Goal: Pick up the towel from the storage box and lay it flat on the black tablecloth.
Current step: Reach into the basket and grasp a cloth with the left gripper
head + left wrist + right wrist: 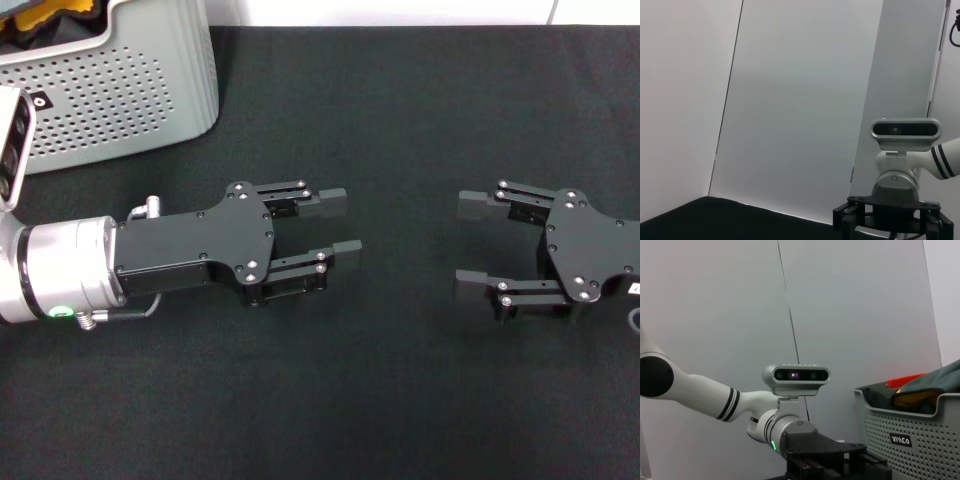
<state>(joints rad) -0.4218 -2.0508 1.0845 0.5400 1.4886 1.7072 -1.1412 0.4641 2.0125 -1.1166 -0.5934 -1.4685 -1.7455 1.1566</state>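
Black tablecloth (400, 100) meets pale wall panels (800, 100).

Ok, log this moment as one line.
yellow-orange microfibre towel: in perforated grey plastic storage box | left pincer: open, over black tablecloth | right pincer: open, facing it

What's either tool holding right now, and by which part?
Nothing. Left tool and right tool are both open and empty over the black tablecloth; the towel sits in the storage box.

pale panelled wall (800, 100) with a thin dark vertical seam (790, 330)
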